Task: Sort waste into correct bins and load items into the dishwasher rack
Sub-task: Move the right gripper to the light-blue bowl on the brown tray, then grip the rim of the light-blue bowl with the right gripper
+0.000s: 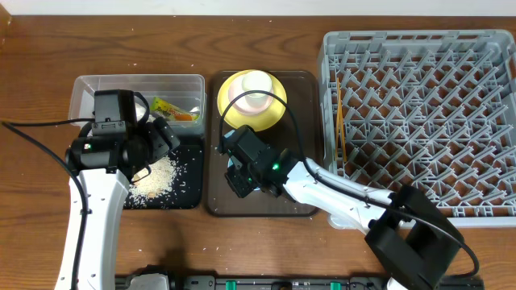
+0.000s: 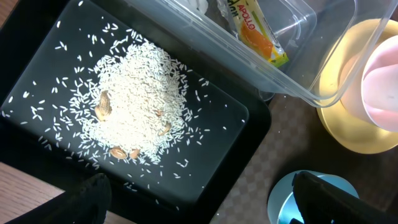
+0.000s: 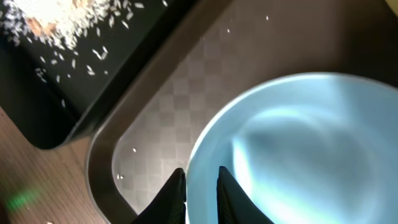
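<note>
Wooden table (image 1: 40,48) fills the background, and a brown tray (image 1: 302,161) lies in its middle. On the far end of the brown tray stands the yellow plate (image 1: 274,109), with the pink-white bowl (image 1: 254,90) on top of it. On the near end of the brown tray sits the blue bowl (image 3: 298,149). The right gripper (image 3: 200,171) is at this bowl: its two fingers (image 3: 174,196) stand close together with the rim of the bowl between them, but I cannot tell if they press the rim or have let it go.

Just left of the brown tray lies the black tray (image 2: 211,162), with a heap of rice (image 2: 137,106) on it and loose grains around. The left gripper (image 2: 202,183) hovers above the black tray, near the edge that faces the brown tray; its jaws are spread wide and nothing is between them. Also left of the brown tray, at the far side, stands the clear tub (image 2: 249,65), and the green-and-orange wrapper (image 2: 258,34) lies inside.

Right of the brown tray stands the grey rack (image 1: 419,121). The chopsticks (image 1: 340,121) lie in the rack, along the side next to the brown tray.
</note>
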{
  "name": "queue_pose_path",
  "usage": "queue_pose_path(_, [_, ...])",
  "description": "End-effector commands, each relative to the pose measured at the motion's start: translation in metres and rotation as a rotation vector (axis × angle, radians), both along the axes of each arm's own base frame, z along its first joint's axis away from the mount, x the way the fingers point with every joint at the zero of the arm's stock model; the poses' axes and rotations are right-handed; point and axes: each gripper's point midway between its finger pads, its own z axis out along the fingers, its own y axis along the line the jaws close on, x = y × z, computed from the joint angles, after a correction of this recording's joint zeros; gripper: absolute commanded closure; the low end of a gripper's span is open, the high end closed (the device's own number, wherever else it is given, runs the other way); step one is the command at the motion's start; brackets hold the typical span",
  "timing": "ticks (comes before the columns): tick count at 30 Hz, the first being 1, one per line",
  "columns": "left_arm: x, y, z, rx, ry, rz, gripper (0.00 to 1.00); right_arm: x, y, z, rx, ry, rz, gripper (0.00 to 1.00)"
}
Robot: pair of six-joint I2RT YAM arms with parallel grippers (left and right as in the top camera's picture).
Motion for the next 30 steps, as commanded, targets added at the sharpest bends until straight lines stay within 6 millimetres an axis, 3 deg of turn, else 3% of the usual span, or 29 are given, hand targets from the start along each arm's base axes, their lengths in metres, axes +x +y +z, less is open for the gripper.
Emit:
queue_pose_path(1, [0.002, 0.002, 0.004, 0.008, -0.010, 0.001, 0.04, -0.003, -0.001, -0.003, -0.019, 0.007, 0.000, 0.83])
queue_pose_path(14, [0.002, 0.002, 0.004, 0.008, -0.010, 0.001, 0.04, -0.007, -0.006, -0.007, -0.038, 0.033, -0.015, 0.73])
queue_pose_path(30, [0.002, 0.002, 0.004, 0.008, -0.010, 0.001, 0.04, -0.016, -0.014, -0.014, -0.086, 0.048, -0.009, 0.74])
